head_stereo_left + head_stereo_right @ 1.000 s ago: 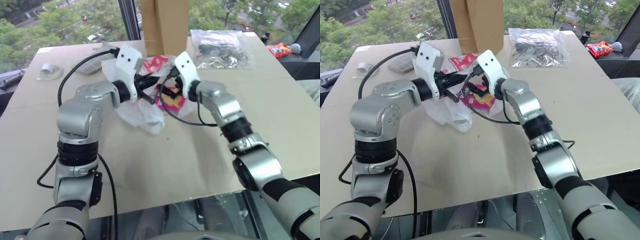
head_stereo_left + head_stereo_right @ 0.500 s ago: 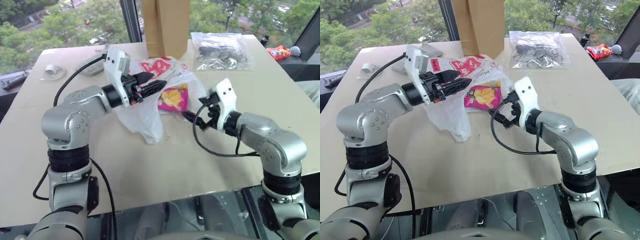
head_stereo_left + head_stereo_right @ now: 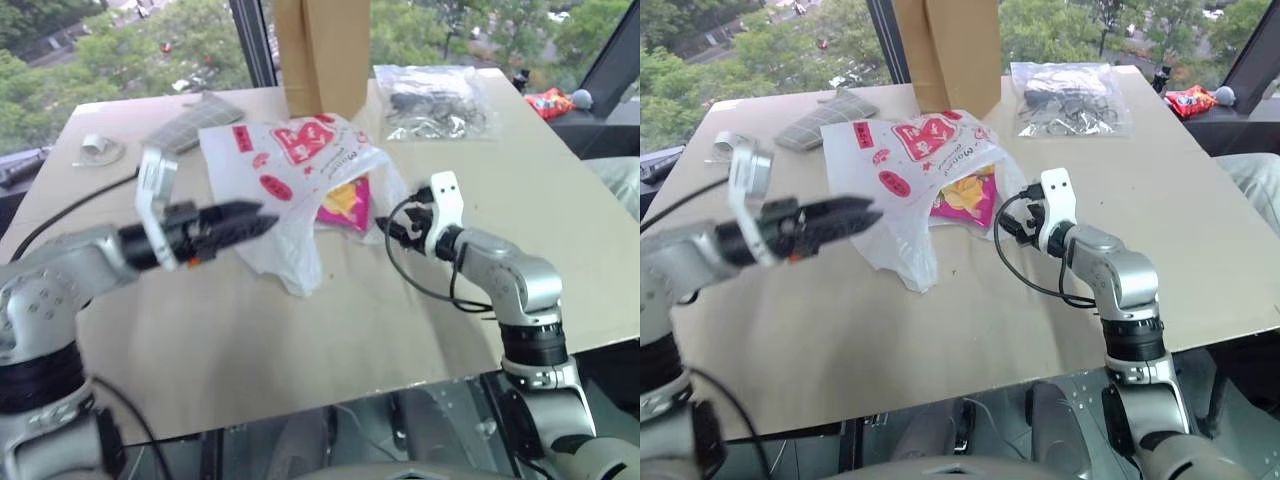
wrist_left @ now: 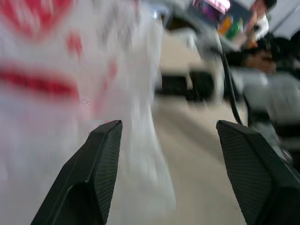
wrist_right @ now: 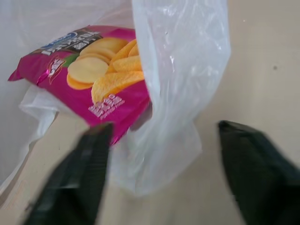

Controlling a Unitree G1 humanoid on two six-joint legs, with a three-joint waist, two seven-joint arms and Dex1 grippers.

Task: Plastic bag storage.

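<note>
Two grippers: both stand apart from the plastic bag, one at each side of it.
Left gripper [image 3: 262, 220]: fingers spread with nothing between them, as the left wrist view shows; it points toward the bag's left flank, tips just beside the film, and contact cannot be confirmed.
Plastic bag [image 3: 290, 170]: lies on the counter [image 3: 300, 330] in front of the tall brown paper bag [image 3: 320, 50], between the two grippers.
Bag axis: runs from the far printed panel, near the paper bag, down to a loose tail at the near side; judged roughly fore-and-aft.
Bag appearance: thin, translucent white, crinkled film; red square logo and red printed marks on top; slack and partly puffed, not folded.
Chip packet [image 5: 93, 75]: pink, lies inside the bag's open right side, visible through the mouth.
Right gripper [image 3: 392, 232]: fingers parted and empty in the right wrist view; it faces the bag's right edge, near it without touching.
Nearer arm: judged about equal; the right gripper faces the open mouth, the left the closed flank.
</note>
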